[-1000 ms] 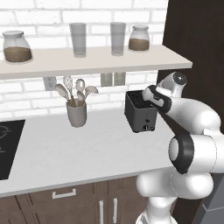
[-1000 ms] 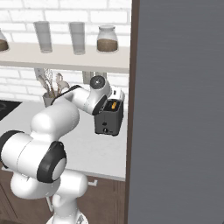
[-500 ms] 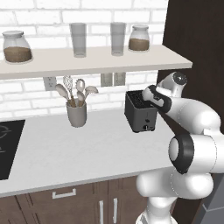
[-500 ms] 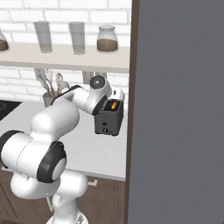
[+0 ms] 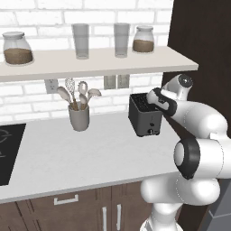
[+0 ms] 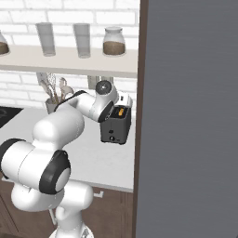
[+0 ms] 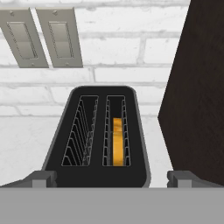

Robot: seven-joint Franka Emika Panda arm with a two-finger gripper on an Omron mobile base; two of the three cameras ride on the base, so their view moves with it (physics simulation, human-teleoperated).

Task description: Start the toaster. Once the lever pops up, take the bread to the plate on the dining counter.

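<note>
White desk (image 5: 81, 158) against brick wall: toaster (image 5: 144, 115), bread (image 7: 117, 141) sunk in one slot. Jaws released, spread wide above the toaster.

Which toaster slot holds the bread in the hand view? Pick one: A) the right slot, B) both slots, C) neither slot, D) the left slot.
A: the orange-brown bread stands in the right slot of the toaster, while the left slot shows only bare wire guides.
</note>
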